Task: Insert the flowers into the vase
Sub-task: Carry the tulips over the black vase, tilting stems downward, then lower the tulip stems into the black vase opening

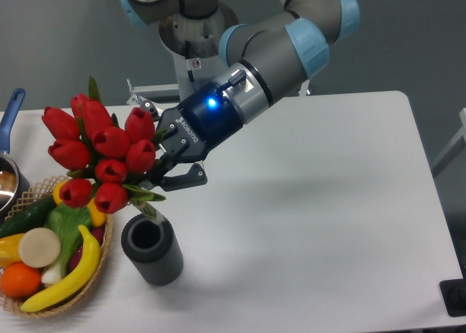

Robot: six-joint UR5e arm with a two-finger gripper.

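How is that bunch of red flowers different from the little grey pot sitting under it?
The flowers are bright red with green leaves; the vase is dark grey and ribbed. The flowers are held up in the air by the claw, tilted to one side, while the vase stands upright on the table. The bunch spreads wider than the vase's opening. The vase is empty, with the stem ends just above its rim. Both sit beside the fruit basket.

White table (349, 202) with rounded corners, plain grey wall (58, 34) behind, soft even light
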